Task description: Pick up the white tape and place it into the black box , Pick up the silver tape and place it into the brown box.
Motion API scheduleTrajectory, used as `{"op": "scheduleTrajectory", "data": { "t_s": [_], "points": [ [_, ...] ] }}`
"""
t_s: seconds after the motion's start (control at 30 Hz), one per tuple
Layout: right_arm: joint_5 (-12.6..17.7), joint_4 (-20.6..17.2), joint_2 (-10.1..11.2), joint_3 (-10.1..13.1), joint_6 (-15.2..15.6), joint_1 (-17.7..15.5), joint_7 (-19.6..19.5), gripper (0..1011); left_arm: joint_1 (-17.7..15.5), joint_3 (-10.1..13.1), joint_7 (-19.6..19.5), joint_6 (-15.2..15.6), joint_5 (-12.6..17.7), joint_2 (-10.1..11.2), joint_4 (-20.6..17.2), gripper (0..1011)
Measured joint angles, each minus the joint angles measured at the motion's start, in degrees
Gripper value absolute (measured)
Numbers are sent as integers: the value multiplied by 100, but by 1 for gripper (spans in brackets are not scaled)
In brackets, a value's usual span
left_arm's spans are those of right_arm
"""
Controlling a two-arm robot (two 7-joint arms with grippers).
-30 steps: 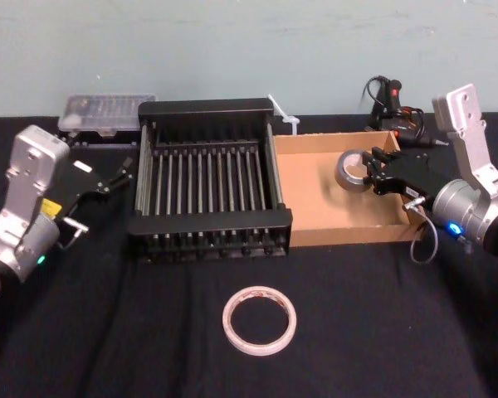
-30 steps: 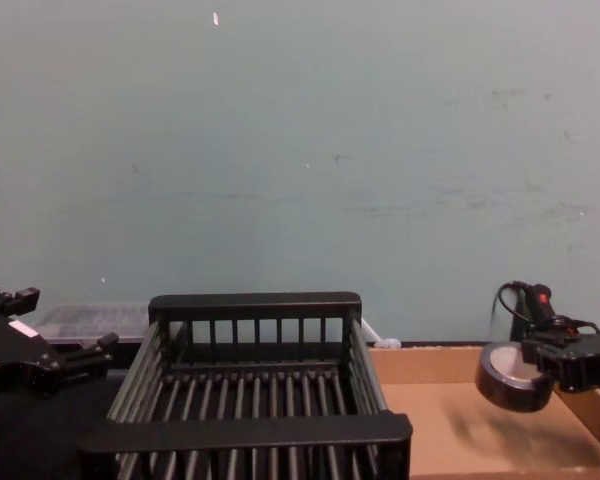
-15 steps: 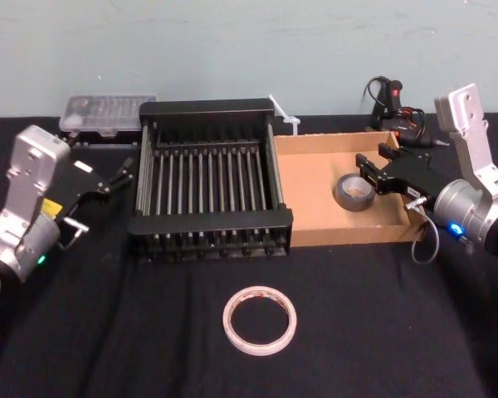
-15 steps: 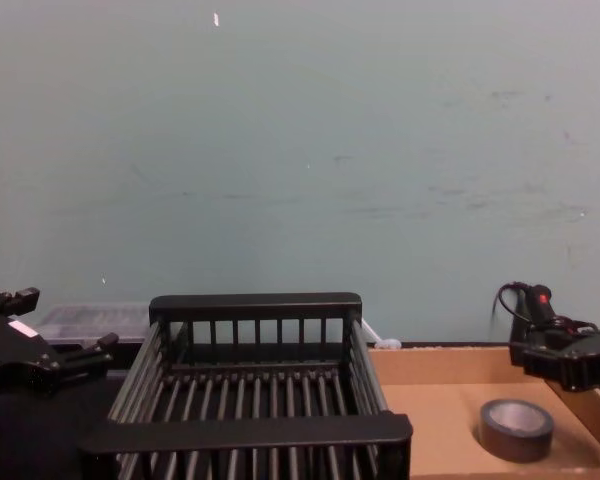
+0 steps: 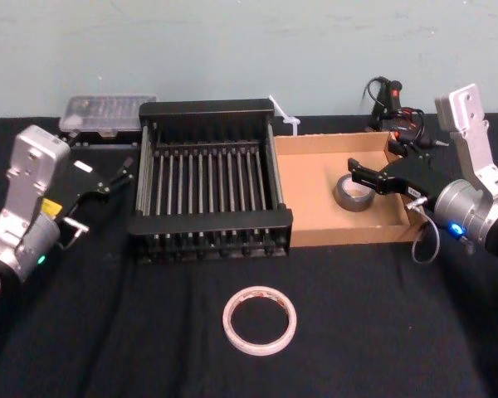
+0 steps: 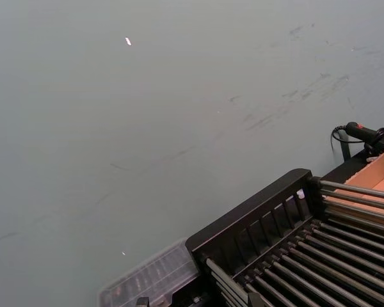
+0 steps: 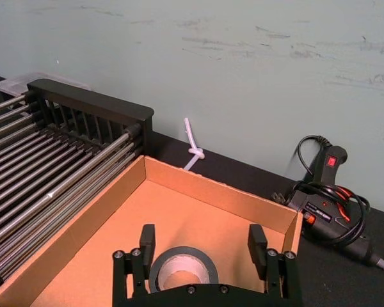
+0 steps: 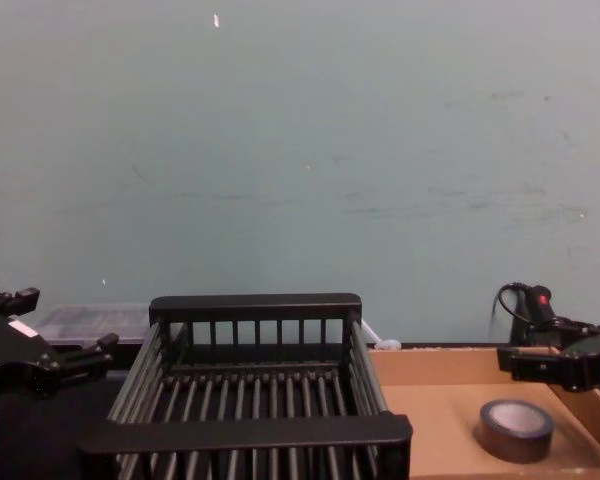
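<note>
One of the two jobs now looks done: the silver tape (image 5: 353, 193) lies flat on the floor of the brown box (image 5: 315, 217), toward its right end, where a second ago it hung in the right gripper (image 5: 372, 173) above that same spot. That gripper has let go and spread its fingers wide; they stand above and just behind the roll, apart from it, as the right wrist view shows with the roll (image 7: 182, 270) sitting free between and below the two fingers (image 7: 146, 240). In the chest view the roll (image 8: 516, 430) rests on the cardboard with the gripper (image 8: 540, 360) clear above it.

The white tape (image 5: 259, 320) is untouched, flat on the dark table (image 5: 382, 332) in front of the black box (image 5: 209, 220), which holds nothing. The left gripper (image 5: 116, 174) hangs idle just left of the black box, its fingers wide open, holding nothing. What remains is likely the white ring's pickup.
</note>
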Motion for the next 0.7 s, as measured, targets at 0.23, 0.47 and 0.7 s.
{"op": "scheduleTrajectory", "data": {
  "t_s": [0.23, 0.47, 0.7],
  "points": [
    [4, -4, 0, 0, 0, -3, -3, 1002, 0, 0, 0, 0, 0, 0, 0, 1001],
    [5, -11, 0, 1, 1, -6, 0, 1002, 0, 0, 0, 0, 0, 0, 0, 1001],
    [37, -150, 14, 36, 16, -68, 54, 1002, 0, 0, 0, 0, 0, 0, 0, 1001]
  ]
}}
